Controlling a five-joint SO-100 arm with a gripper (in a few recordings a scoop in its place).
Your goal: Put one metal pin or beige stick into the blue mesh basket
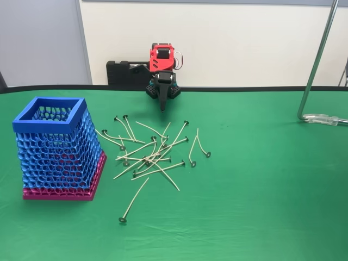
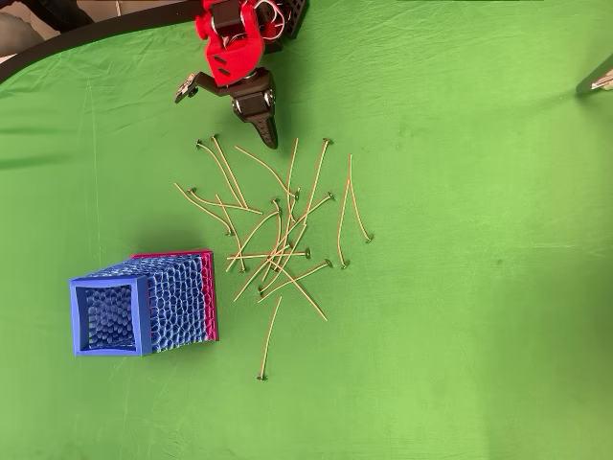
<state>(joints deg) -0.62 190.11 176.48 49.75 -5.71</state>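
Observation:
The blue mesh basket stands upright at the left of the green table on a magenta base, and I cannot make out anything inside it. Several beige sticks with small metal heads lie scattered and crossed in the middle, to the right of the basket. One stick lies apart, nearer the front. My red and black gripper hangs at the far side of the pile, pointing down, its fingers together and holding nothing.
A metal stand rises at the right, its foot resting on the cloth. The arm's black base sits at the table's far edge. Open green cloth lies right of the pile and along the front.

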